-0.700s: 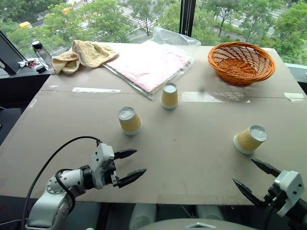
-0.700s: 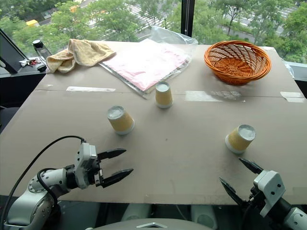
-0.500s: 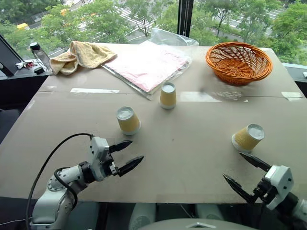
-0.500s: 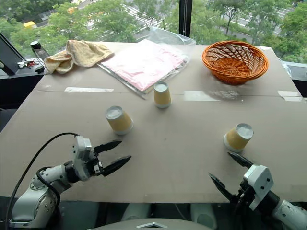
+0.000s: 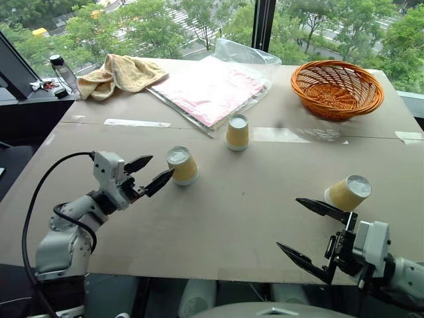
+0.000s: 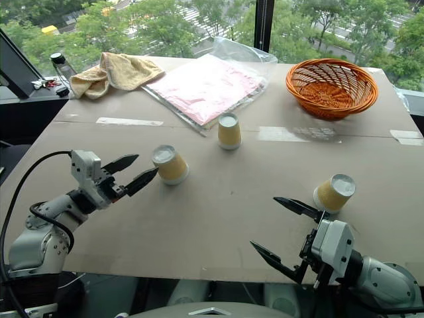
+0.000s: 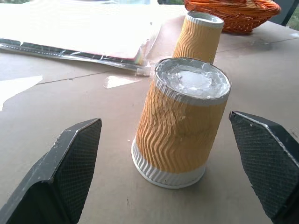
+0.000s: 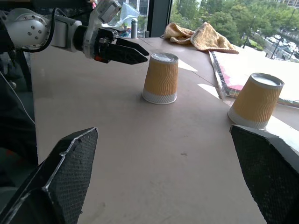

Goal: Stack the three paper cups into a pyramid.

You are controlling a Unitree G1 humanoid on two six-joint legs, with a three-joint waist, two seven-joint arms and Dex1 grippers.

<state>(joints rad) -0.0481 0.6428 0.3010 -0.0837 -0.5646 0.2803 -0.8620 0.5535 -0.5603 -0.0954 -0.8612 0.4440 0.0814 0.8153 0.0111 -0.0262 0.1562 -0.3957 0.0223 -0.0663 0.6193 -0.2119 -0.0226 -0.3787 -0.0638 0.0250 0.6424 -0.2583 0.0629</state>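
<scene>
Since the earlier frame the left gripper has come forward to the near-left cup, fingers spread, grasping nothing, lined up to straddle it; the right gripper has drawn toward centre, jaws wide and empty. On the table, the orange basket at two o'clock holds nothing visible. All cups stand inverted and apart: the middle cup at twelve, the right cup at four.
</scene>
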